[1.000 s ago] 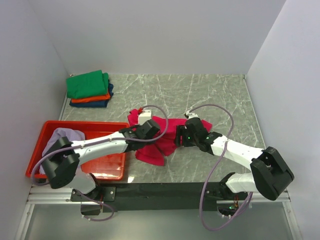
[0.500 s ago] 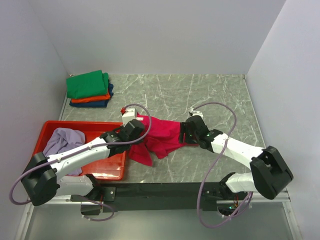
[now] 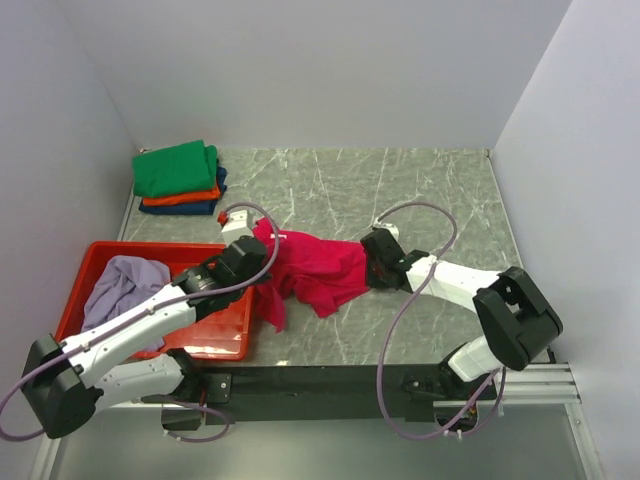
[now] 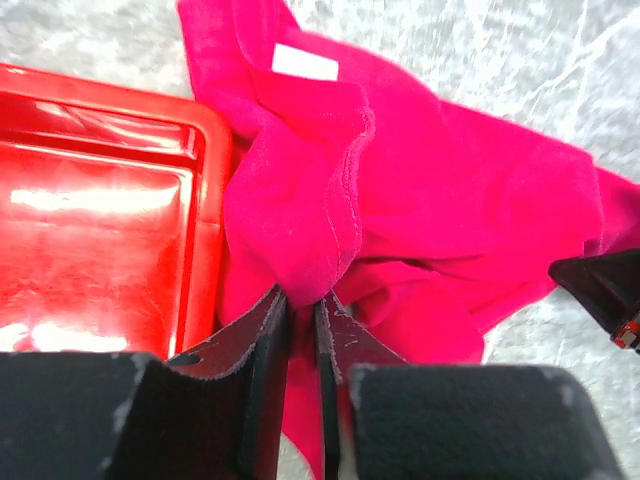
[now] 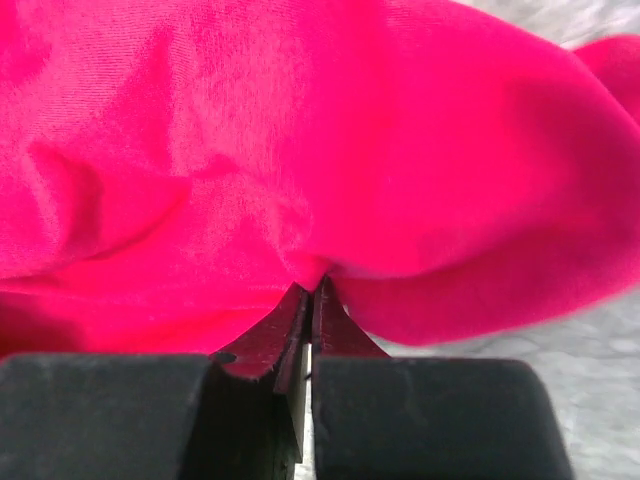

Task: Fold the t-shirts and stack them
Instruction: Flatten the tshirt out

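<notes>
Soft crimson-pink t-shirt [image 3: 318, 268] is crumpled on the grey marbled table [image 3: 420, 190], right up against the rigid red plastic tray [image 4: 90, 200]. Left gripper [image 4: 303, 318] pinches one fold with narrow jaws, and right gripper [image 5: 308, 298] is clamped tight on the opposite side. The shirt's small white tag [image 4: 305, 62] shows no readable print.

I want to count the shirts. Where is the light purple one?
In the overhead view, the light purple shirt lies crumpled in the red tray on the near left side, left of the pink shirt.
</notes>
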`<state>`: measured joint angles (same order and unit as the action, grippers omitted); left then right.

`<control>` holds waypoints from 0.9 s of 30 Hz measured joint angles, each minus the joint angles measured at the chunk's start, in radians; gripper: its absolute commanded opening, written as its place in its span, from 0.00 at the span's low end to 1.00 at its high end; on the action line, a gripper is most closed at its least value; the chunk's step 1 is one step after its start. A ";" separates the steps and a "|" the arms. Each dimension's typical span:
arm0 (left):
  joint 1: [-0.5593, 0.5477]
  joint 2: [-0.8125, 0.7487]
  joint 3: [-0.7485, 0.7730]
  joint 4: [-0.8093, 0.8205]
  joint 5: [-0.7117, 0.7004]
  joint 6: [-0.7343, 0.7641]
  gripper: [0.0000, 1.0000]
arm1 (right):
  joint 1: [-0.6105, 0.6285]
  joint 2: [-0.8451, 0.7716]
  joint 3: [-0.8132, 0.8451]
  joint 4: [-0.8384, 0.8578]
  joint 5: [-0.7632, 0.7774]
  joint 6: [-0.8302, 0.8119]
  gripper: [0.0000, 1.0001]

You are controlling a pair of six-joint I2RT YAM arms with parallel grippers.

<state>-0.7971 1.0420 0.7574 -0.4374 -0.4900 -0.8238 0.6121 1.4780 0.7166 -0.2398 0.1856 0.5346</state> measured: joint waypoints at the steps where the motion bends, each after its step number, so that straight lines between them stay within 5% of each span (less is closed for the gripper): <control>1: 0.008 -0.013 0.000 -0.002 0.000 0.002 0.20 | -0.002 -0.003 0.008 -0.013 0.013 -0.004 0.00; 8: 0.061 -0.119 0.020 -0.052 -0.001 0.036 0.17 | -0.122 -0.179 0.115 -0.154 0.082 -0.068 0.00; 17: 0.076 -0.294 0.156 -0.081 -0.018 0.057 0.12 | -0.303 -0.305 0.450 -0.263 0.122 -0.182 0.00; 19: 0.077 -0.327 0.156 -0.073 -0.032 0.056 0.13 | -0.350 -0.279 0.508 -0.262 0.100 -0.201 0.14; 21: 0.082 -0.324 0.154 -0.053 -0.031 0.056 0.12 | -0.383 -0.216 0.574 -0.264 0.078 -0.214 0.47; 27: 0.112 -0.158 0.074 0.003 -0.011 0.053 0.08 | -0.399 -0.002 0.621 -0.231 0.032 -0.232 0.63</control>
<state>-0.6853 0.8837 0.8318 -0.4339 -0.5011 -0.7704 0.2131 1.4765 1.3373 -0.4706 0.2173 0.3023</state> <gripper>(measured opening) 0.095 0.570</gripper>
